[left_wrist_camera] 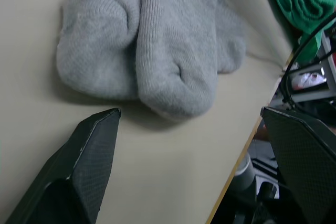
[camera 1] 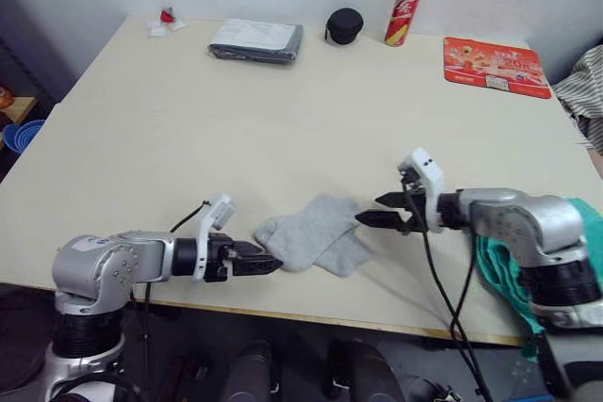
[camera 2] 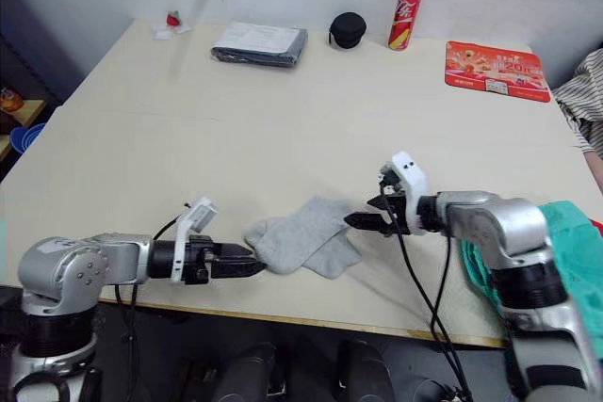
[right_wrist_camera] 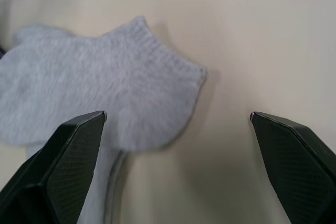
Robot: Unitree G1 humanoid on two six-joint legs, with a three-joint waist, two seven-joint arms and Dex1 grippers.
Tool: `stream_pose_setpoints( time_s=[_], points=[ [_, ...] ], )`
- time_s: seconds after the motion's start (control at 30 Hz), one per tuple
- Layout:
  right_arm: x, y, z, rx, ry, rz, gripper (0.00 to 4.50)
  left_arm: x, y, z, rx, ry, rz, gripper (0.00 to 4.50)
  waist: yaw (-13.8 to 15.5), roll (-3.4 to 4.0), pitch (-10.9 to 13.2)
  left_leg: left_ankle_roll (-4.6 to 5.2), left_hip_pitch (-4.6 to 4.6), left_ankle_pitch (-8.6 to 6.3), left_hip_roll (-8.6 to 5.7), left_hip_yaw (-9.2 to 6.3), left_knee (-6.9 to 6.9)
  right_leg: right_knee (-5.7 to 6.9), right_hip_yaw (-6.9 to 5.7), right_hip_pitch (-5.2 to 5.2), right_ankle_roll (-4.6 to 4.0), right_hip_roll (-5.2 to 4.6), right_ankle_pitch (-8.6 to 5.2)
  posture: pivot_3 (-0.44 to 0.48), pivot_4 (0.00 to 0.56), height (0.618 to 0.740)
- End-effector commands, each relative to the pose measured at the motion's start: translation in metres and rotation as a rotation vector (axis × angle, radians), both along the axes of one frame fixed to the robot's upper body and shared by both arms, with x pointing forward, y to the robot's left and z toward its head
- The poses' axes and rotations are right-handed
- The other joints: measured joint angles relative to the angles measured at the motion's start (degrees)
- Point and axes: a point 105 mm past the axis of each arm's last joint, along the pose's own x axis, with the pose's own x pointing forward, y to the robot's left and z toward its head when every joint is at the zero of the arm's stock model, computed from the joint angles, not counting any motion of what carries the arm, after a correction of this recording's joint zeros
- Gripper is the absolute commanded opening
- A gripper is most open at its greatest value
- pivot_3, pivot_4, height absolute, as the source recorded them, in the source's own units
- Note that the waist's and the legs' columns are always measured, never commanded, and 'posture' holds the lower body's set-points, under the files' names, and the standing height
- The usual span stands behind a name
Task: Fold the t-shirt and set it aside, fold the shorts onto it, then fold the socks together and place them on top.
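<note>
The socks (camera 1: pixel 316 234) lie as an overlapping pair near the front edge of the pale table (camera 1: pixel 236 129), one sock laid partly across the other, between the two grippers. The left gripper (camera 1: pixel 267 262) points at their toe end from the robot's left; its tips sit at the edge of the socks in the head views, while the left wrist view shows its two black fingers (left_wrist_camera: pixel 89 156) spread wide with bare table between them and the socks just ahead, nothing gripped. The right gripper (camera 1: pixel 379 210) comes in from the robot's right, slanting down toward the table, its fingers (right_wrist_camera: pixel 63 156) also held well apart. The cuff of the upper sock lies just in front of it, and one fingertip reaches the sock's edge in the head views; whether it actually touches cannot be told. It holds nothing.

The shorts (camera 1: pixel 499 270) lie bunched at the table's right front edge, partly behind the right arm. Along the far edge sit a folded grey cloth (camera 1: pixel 255 40), a black round case (camera 1: pixel 344 25), a red can (camera 1: pixel 404 10) and a red mat (camera 1: pixel 496 66).
</note>
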Motion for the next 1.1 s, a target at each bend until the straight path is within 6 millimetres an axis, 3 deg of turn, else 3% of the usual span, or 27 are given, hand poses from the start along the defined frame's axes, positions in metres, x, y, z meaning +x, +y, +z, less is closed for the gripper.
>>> stream_pose_setpoints(
  time_s=[0.03,0.1,0.2,0.37,0.53,0.63,0.9,1.1],
  points=[
    [0.008,0.006,0.005,0.0,-0.014,-0.024,4.47,0.003,-0.013,-0.013,0.038,0.027,0.033,4.5,0.4,0.01,0.0,0.02,0.03,0.01,-0.02,0.0,0.03,0.0,0.03,0.03,0.01,-0.02,0.01,0.0,0.15,0.74],
    [0.011,0.014,0.005,0.014,-0.014,-0.019,4.47,0.005,-0.021,-0.016,0.038,0.029,0.041,4.5,0.8,0.01,0.0,0.05,0.08,0.01,-0.06,0.0,0.07,-0.12,0.13,0.06,0.07,-0.04,0.04,0.0,0.15,0.74],
    [0.015,0.021,0.003,0.019,-0.017,-0.025,3.66,0.004,-0.023,-0.022,0.065,0.037,0.058,4.11,1.0,0.02,0.0,0.05,0.18,-0.01,-0.1,0.01,0.06,-0.08,0.28,0.1,0.14,-0.06,0.09,0.0,0.15,0.74],
    [0.017,0.021,0.001,0.019,-0.021,-0.031,1.86,0.002,-0.026,-0.033,0.121,0.05,0.077,2.57,0.9,0.02,0.0,0.0,0.33,-0.04,-0.11,0.15,-0.05,-0.04,0.47,0.08,0.14,-0.04,0.09,0.0,0.15,0.74],
    [0.017,0.019,0.002,0.022,-0.055,-0.034,0.02,0.002,-0.023,-0.032,0.114,0.047,0.093,0.87,0.9,0.03,0.0,-0.01,0.37,-0.04,-0.12,0.26,-0.26,-0.16,0.56,0.05,0.14,-0.01,0.08,0.0,0.15,0.74],
    [0.016,0.018,0.012,0.052,-0.116,-0.019,0.0,0.001,-0.016,-0.024,0.093,0.04,0.069,0.02,0.8,0.02,0.0,-0.02,0.37,-0.03,-0.12,0.33,-0.5,-0.33,0.58,0.0,0.14,0.03,0.08,0.0,0.15,0.74],
    [0.005,0.009,0.033,0.133,-0.217,-0.016,0.0,0.006,0.002,0.005,-0.027,0.022,0.042,0.02,-0.3,0.01,0.0,-0.16,0.32,0.09,-0.03,0.41,-0.85,-0.41,0.57,-0.13,0.13,0.16,0.07,0.0,0.15,0.74],
    [-0.007,0.008,0.037,0.173,-0.242,-0.021,0.0,0.011,0.008,0.011,-0.045,0.042,0.031,0.02,-0.4,0.0,0.0,-0.18,0.36,0.12,-0.04,0.42,-0.85,-0.46,0.64,-0.17,0.12,0.15,0.07,0.0,0.15,0.74]
  ],
)
